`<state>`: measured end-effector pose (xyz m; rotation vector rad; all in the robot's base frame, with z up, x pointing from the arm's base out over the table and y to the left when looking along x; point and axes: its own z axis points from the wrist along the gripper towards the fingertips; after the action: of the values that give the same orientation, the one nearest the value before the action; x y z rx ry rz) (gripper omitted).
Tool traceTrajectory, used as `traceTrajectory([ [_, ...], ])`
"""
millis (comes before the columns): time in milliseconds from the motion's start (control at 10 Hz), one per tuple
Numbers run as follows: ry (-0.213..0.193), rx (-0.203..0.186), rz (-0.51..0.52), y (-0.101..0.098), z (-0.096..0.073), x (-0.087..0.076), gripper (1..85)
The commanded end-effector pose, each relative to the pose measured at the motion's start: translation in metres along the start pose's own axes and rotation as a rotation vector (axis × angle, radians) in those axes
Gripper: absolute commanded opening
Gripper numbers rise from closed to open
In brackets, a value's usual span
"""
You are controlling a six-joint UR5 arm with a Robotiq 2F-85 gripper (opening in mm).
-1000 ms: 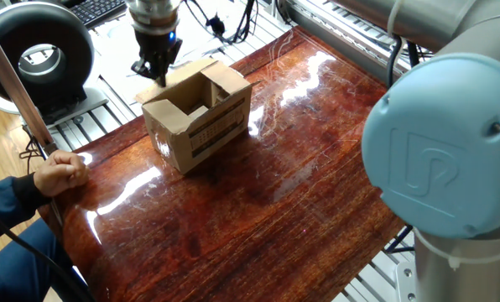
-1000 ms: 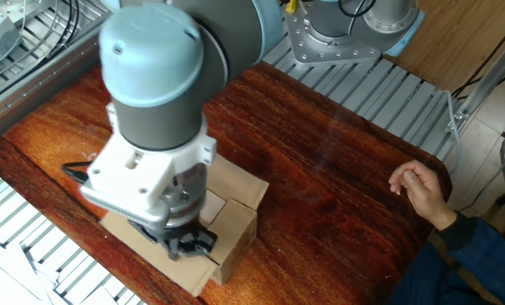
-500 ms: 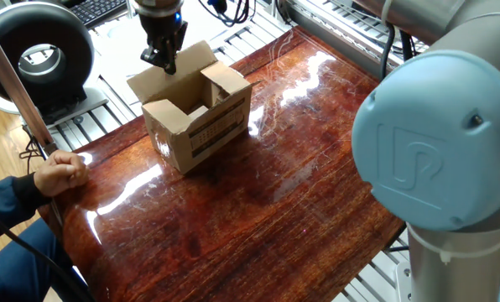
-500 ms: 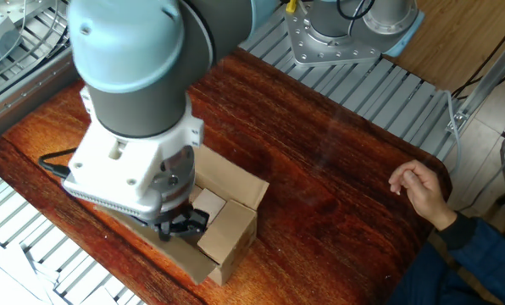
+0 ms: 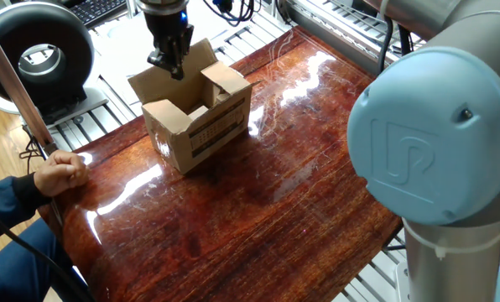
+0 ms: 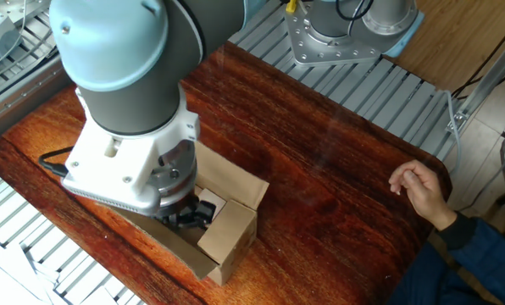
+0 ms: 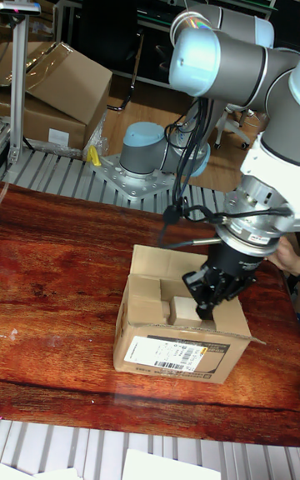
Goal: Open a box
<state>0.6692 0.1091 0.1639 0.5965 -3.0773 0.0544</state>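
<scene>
Box point(image 7: 179, 334) upright, label side facing tall view; fingers point(image 7: 205, 304) closed beside one flap.

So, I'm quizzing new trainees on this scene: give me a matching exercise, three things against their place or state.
Things:
1. box
2. gripper
3. person's hand

Places or states:
A. resting at the table's edge
B. at a raised flap
C. on the table, top flaps open

Pairs: 1-C, 2-B, 3-A
</scene>
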Motion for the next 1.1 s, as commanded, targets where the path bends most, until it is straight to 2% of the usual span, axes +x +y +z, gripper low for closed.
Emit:
traceTrajectory([
  [0, 0.049, 0.018, -0.007, -0.012, 0.008, 0.023, 1.0],
  [100, 0.044, 0.045, -0.014, -0.022, 0.018, 0.028, 1.0],
  [200, 0.069, 0.076, -0.019, -0.033, 0.026, 0.040, 1.0],
  [300, 0.077, 0.034, 0.021, -0.021, 0.031, 0.045, 1.0],
  [400, 0.063, -0.009, 0.047, -0.011, 0.037, 0.045, 1.0],
  [500, 0.051, -0.026, 0.065, -0.006, 0.042, 0.046, 1.0],
  [700, 0.010, 0.006, 0.068, -0.015, 0.051, 0.042, 1.0],
  [800, -0.008, 0.048, 0.044, -0.027, 0.053, 0.039, 1.0],
  [900, -0.009, 0.069, 0.031, -0.034, 0.053, 0.039, 1.0],
  [1000, -0.019, 0.065, 0.025, -0.034, 0.053, 0.039, 1.0],
])
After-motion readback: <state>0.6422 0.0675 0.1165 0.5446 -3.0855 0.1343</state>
